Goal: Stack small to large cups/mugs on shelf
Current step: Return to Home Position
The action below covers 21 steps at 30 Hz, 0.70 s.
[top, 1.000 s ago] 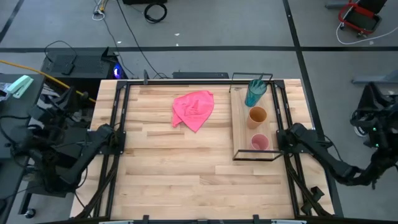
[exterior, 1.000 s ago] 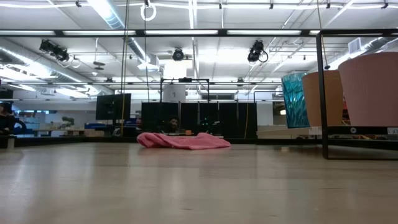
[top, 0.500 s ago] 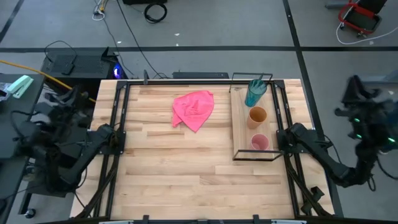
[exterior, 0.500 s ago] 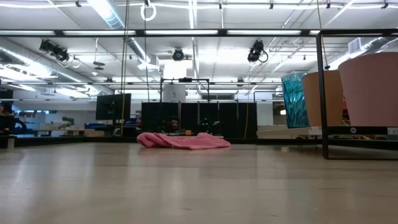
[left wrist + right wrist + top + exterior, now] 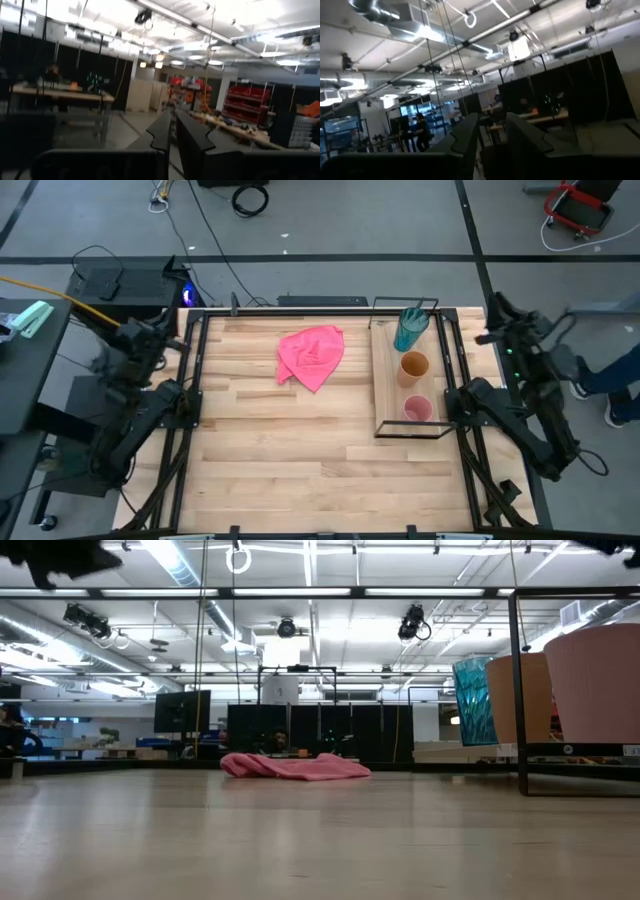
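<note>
The three cups stand upright in a row on the shelf [image 5: 388,385] at the table's right. The teal cup [image 5: 409,329] is farthest, the orange cup [image 5: 413,367] is in the middle and the small pink cup [image 5: 417,410] is nearest. They also show at the right of the low view: the teal cup [image 5: 471,700], the orange cup [image 5: 520,700] and the pink cup [image 5: 598,685]. My left gripper [image 5: 163,330] is raised over the table's far left corner, shut and empty [image 5: 173,134]. My right gripper [image 5: 496,310] is raised beyond the shelf's right side, slightly open and empty [image 5: 492,135].
A crumpled pink cloth [image 5: 312,355] lies on the tabletop's far middle, left of the shelf; it also shows in the low view [image 5: 295,766]. The shelf's black wire frame [image 5: 519,690] rises around the cups. A person's leg [image 5: 610,375] shows at the right edge.
Both arms have moved from their folded places beside the table. My left gripper has swung down toward the table's far left corner. My right gripper has swung down toward the table's far right corner, near the shelf. The cups and cloth have not moved.
</note>
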### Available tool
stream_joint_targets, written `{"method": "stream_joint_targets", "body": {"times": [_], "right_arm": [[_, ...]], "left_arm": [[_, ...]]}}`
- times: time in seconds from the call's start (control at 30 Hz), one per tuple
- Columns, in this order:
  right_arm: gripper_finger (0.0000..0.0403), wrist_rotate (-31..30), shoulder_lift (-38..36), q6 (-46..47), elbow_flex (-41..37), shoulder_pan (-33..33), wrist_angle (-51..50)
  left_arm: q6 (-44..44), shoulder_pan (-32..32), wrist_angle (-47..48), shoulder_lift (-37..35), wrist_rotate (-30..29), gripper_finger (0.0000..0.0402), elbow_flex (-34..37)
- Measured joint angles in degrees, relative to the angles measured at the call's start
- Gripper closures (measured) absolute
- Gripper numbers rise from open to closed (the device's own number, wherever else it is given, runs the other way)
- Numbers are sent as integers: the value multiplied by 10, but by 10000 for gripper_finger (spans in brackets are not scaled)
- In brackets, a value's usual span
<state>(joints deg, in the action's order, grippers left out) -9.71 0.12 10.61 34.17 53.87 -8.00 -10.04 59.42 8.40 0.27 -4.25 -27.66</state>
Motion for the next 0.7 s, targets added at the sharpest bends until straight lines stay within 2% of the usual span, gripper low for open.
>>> {"method": "stream_joint_targets", "body": {"times": [0.2,0.7], "right_arm": [[294,-38,0,30,-74,0,1],[294,-40,0,118,-240,0,37]], "left_arm": [[-30,0,-57,0,0,373,77],[-94,0,-150,0,0,366,216]]}}
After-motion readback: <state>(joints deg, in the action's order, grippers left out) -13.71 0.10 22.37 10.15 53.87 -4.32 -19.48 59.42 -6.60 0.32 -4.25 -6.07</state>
